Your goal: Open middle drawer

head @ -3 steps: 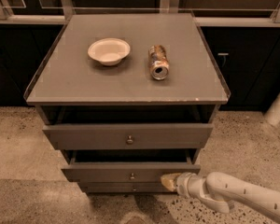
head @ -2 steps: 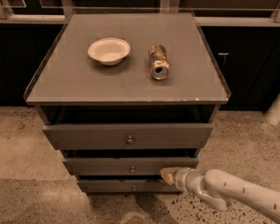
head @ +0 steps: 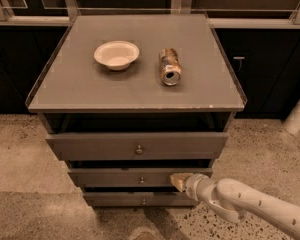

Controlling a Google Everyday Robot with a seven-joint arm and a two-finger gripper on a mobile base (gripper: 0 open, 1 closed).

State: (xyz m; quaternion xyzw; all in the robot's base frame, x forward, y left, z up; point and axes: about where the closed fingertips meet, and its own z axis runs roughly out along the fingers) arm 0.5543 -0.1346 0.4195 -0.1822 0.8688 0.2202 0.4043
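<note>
The middle drawer (head: 110, 177) is a dark grey-brown shallow front with a small round knob (head: 141, 180). It stands out slightly past the lowest drawer (head: 120, 200) and less far than the upper drawer (head: 90, 146). My gripper (head: 178, 181) is at the right end of the middle drawer's front, touching or almost touching it, well to the right of the knob. The white arm (head: 240, 201) reaches in from the lower right.
A white bowl (head: 116, 54) and a can lying on its side (head: 170, 66) rest on the cabinet top (head: 80, 91). The upper drawer is pulled out. Dark cabinets line the back; a white post (head: 297, 114) stands at right. The floor is speckled.
The middle drawer's front has moved back towards the cabinet, so the dark gap above it is narrower. My gripper has moved up and back with the drawer's right end.
</note>
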